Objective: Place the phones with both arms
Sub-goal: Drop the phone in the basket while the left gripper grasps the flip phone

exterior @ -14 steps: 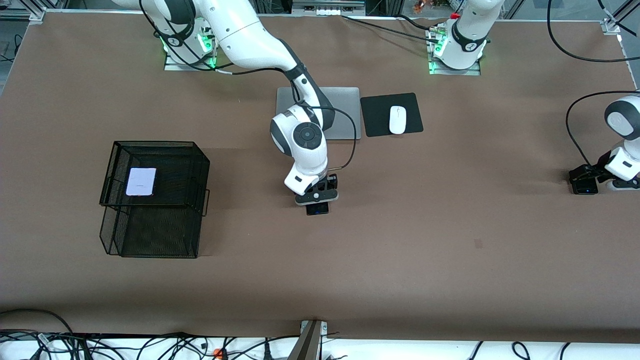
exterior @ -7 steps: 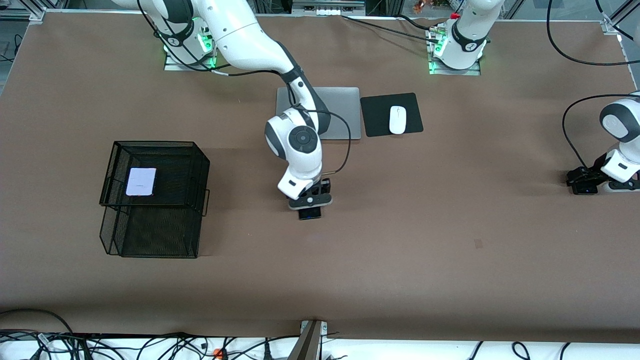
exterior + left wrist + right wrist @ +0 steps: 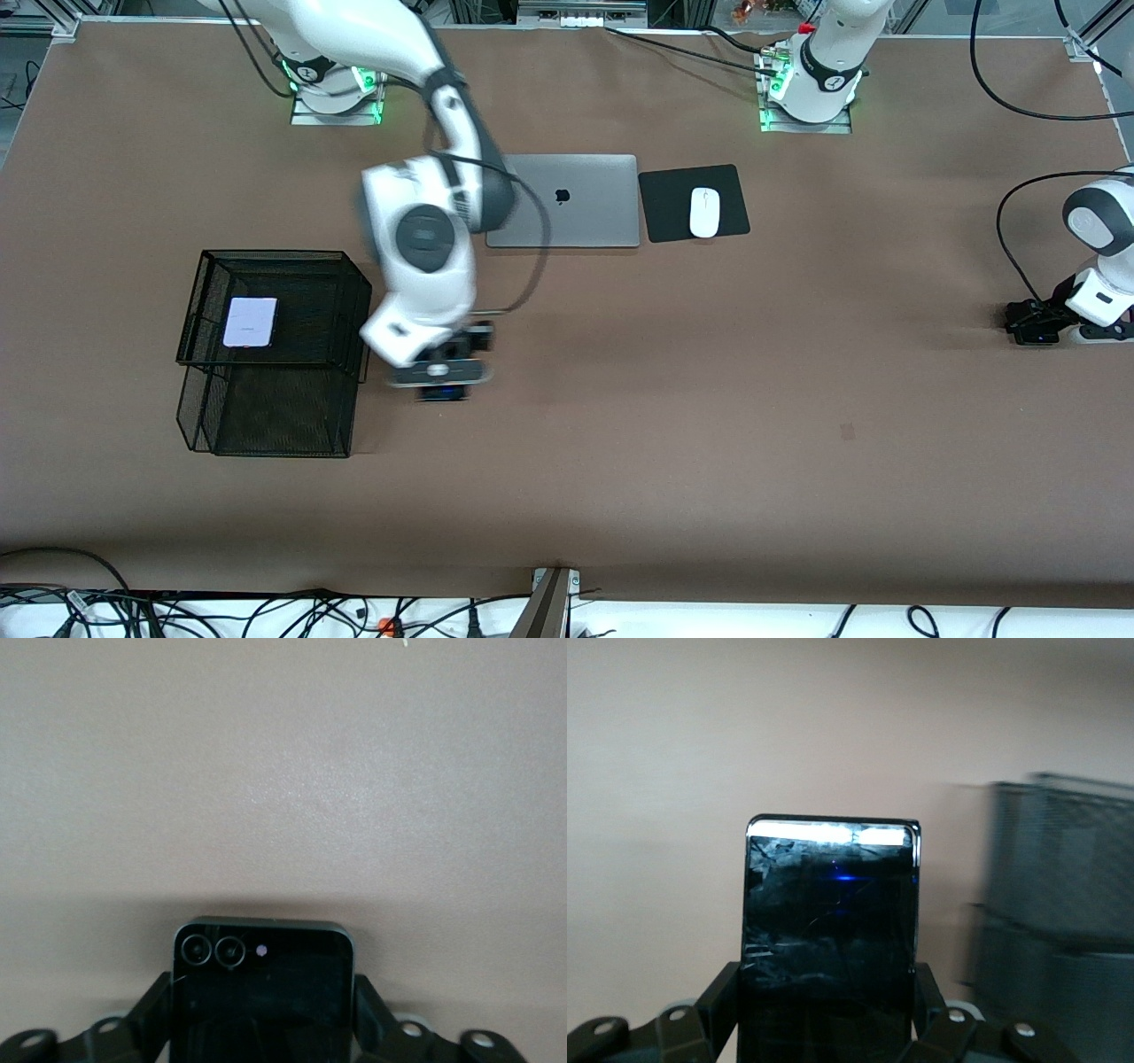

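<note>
Brown table (image 3: 709, 443) carries a grey laptop (image 3: 576, 202); a black mousepad (image 3: 673, 208); a mesh rack (image 3: 270, 354).

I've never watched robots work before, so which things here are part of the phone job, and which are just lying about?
Part of the job:
- lavender phone on the mesh rack's top shelf
- long black phone, held in the right claw beside the rack
- small black phone, with the left claw around it at the left arm's end of the table

Just lying about:
- laptop
- white mouse
- mouse pad

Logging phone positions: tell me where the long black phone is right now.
The long black phone is in the right gripper, in the air over the table beside the black mesh basket.
</note>
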### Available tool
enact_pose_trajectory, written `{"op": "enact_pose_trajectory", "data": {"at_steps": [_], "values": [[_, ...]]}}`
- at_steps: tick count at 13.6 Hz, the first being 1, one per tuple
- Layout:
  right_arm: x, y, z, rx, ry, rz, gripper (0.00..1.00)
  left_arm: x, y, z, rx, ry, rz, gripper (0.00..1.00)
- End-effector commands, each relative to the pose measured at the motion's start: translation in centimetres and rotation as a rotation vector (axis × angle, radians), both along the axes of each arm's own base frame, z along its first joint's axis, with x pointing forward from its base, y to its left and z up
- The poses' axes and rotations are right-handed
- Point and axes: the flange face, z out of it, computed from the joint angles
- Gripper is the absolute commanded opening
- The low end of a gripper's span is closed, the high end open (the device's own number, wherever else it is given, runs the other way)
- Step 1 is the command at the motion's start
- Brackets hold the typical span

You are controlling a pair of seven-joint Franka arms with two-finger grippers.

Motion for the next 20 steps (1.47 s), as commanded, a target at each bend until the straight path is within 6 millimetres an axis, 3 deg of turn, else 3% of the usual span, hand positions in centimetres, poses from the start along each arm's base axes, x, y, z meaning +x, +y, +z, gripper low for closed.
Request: {"op": "enact_pose_trajectory", "data": {"at_steps": [1,4,5,7,9,13,15,20], "values": [[0.2,-8.0,4.0,0.015,0.075,-0.004,0.08,0.3,0.6,-0.5,-0.005,-0.009,0.020,0.41],[-1.4,-16.8,4.3,0.099,0.112,-0.048,0.08,0.4,0.5,-0.5,-0.010,-0.013,0.066,0.06],[-2.4,-18.7,3.4,0.128,0.113,-0.070,0.08,0.7,0.4,-0.4,-0.010,-0.016,0.079,0.00],[-4.4,-21.7,1.1,0.171,0.105,-0.109,0.08,1.7,0.1,0.3,-0.007,-0.020,0.083,0.00],[-6.3,-23.1,-1.3,0.192,0.129,-0.129,0.08,3.5,-1.3,1.2,-0.015,0.007,0.071,0.00],[-8.3,-24.1,-3.3,0.222,0.128,-0.145,0.08,8.6,-4.2,5.7,-0.029,0.120,0.045,0.00],[-8.8,-24.0,-4.4,0.226,0.099,-0.148,0.08,11.1,-7.7,6.9,-0.031,0.142,0.095,0.00],[-8.4,-23.2,-5.8,0.210,0.014,-0.135,0.09,16.2,-24.5,6.7,-0.025,0.166,0.075,0.00]]}}
